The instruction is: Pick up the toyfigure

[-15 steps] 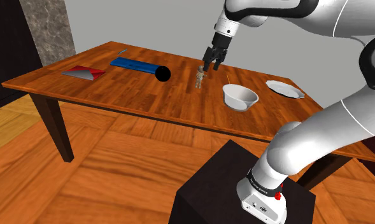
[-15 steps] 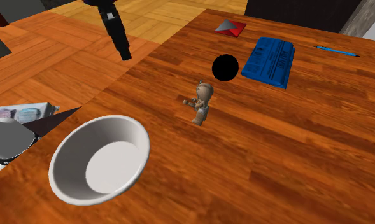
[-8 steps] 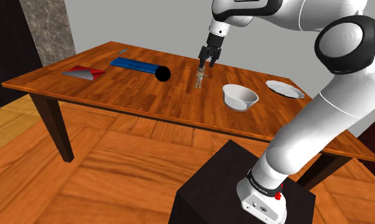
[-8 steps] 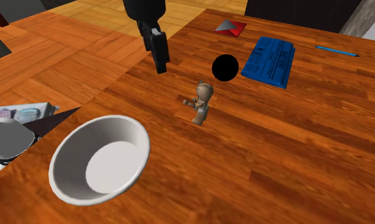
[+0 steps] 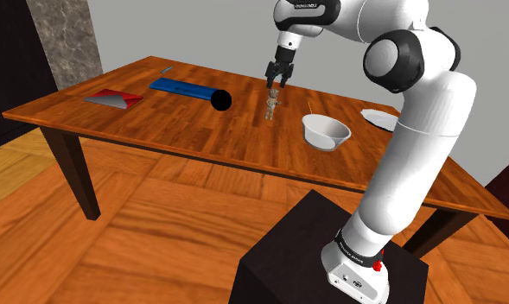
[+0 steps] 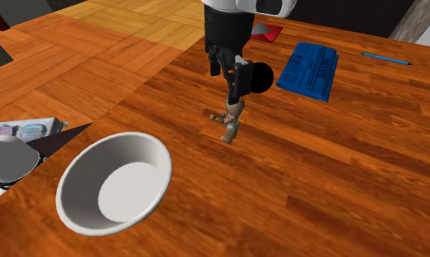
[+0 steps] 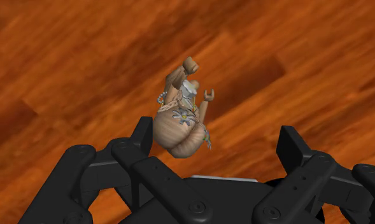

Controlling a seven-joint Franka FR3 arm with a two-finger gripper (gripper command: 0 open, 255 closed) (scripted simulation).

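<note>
Hovering with gripper (image 5: 274, 84) fingers spread apart, clasping nothing. Standing just below, between them and nearer one: one tan, round-headed toyfigure (image 7: 179, 124), on a glossy wood-grain table (image 5: 157, 121). Lying farther off: one matte black ball (image 5: 220, 100), one flat blue booklet (image 5: 187, 87), one red sheet (image 5: 114, 98), one white plate (image 5: 386, 121). Sitting near: one smooth round white bowl (image 6: 82, 182), showing its bare inside.

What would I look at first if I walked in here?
Most likely the big white arm reaching over the table, its black fingers open just above a little tan toy standing on the wood. After that, the white bowl at the second exterior view's lower left, and the black ball just beyond the toy.
</note>
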